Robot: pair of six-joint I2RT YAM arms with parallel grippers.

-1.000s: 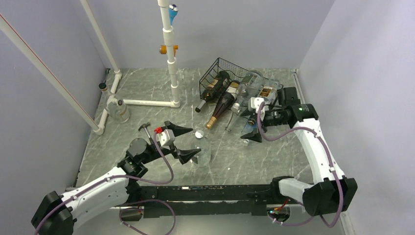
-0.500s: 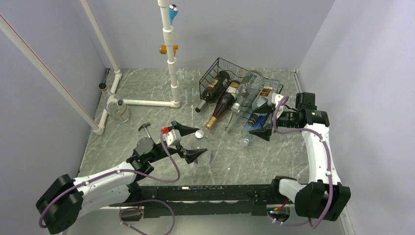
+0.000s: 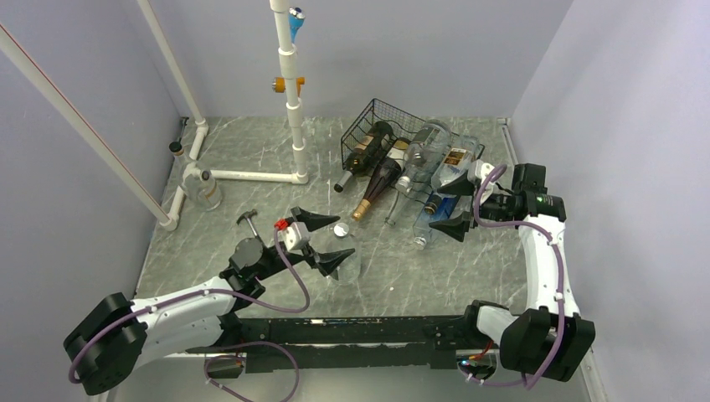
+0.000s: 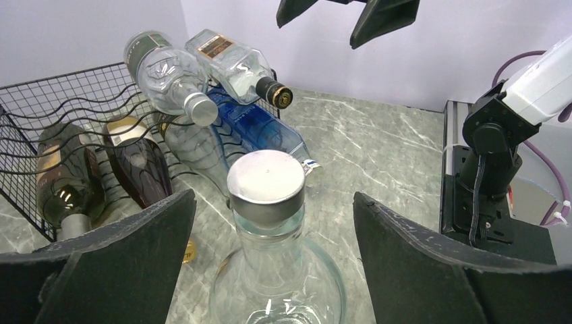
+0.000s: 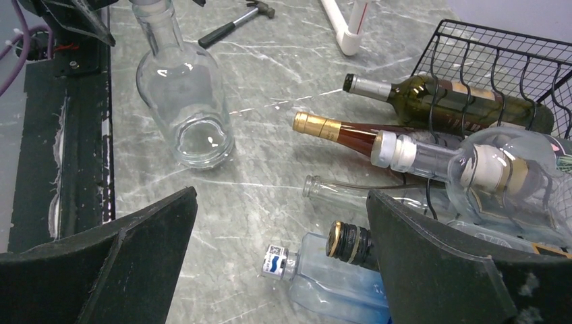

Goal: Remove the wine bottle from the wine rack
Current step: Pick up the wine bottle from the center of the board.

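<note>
One black wine rack is seen at the table's far side, with apparently six bottles lying in or against it (overlapping clear glass leaves the count unsure). The green wine bottle is lodged in its lower row, neck outward, and one clear bottle is stood upright apart from it. Of the two grippers, the right gripper is held wide open beside the protruding necks, and the left gripper is spread around the upright bottle's cap, untouched. A grasp of the upright bottle is judged to be in hand: its neck is straddled and must be clamped.
</note>
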